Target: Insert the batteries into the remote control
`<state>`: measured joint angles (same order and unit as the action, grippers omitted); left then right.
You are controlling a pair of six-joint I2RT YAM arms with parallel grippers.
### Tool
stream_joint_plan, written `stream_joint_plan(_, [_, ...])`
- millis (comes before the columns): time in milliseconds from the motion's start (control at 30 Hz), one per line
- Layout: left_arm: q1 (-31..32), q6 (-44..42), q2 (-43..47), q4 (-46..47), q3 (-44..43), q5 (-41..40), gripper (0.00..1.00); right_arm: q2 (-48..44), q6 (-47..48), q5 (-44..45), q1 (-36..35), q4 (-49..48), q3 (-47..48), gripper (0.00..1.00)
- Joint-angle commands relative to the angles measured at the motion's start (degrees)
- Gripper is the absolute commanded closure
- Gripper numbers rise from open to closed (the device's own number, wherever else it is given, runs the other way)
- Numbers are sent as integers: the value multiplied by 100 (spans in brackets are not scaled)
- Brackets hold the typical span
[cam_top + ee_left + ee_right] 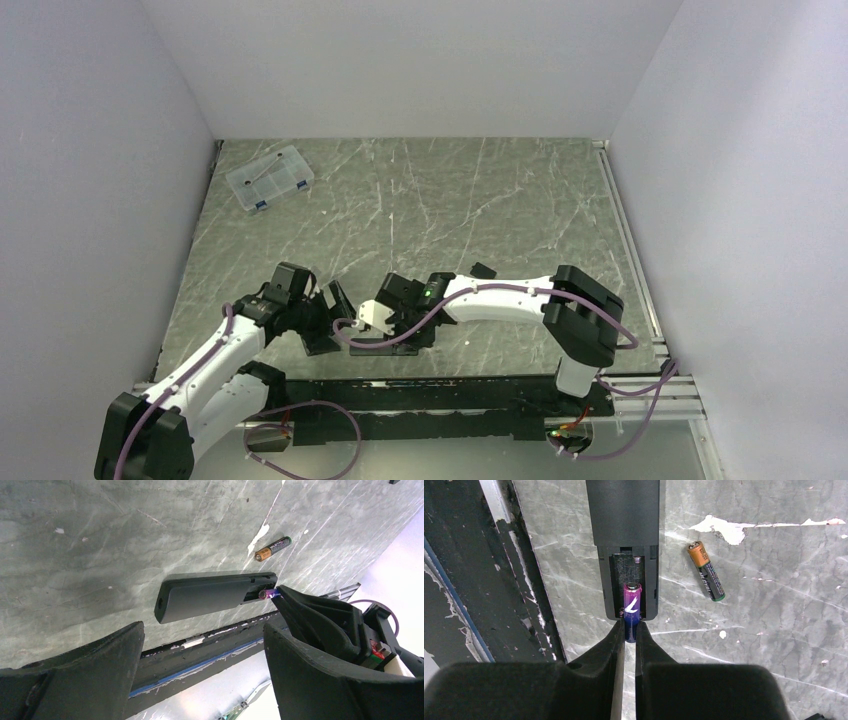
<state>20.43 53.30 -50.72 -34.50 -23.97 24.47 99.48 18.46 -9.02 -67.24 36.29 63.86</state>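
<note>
The right gripper (630,632) is clenched on the purple-banded battery (632,607), its two fingertips pinching the cell's rear end just past the remote control's (626,515) open end. The rest of the cell lies inside the remote's uncovered battery bay (631,572), in the slot nearer the gold-ended cell, pointing along the remote's length. A small spring contact (637,558) shows at the bay's inner wall, apart from the battery's tip. Whether the cell sits flat in the bay I cannot tell.

The left gripper (202,630) is released, its jaws spread wide and holding nothing. It hangs apart from the remote, on the side away from the bay.

The remote lies flat on the marbled table (774,605), parallel to the black rail (474,580) and near it. The second battery (706,571), dark with a gold end, lies on the table beside the bay end of the remote, on the side away from the rail, not touching it and slightly angled to it. A clear plastic box (270,178) sits well away from the remote, in the table's far corner.
</note>
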Motion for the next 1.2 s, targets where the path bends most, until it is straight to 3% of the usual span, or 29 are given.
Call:
stream_joint_plan(0, [-21, 32, 97, 110, 21, 111, 6, 50, -8, 79, -43, 9, 248, 89])
stream_joint_plan(1167, [-21, 32, 63, 154, 42, 141, 6, 66, -88, 151, -43, -34, 299, 78])
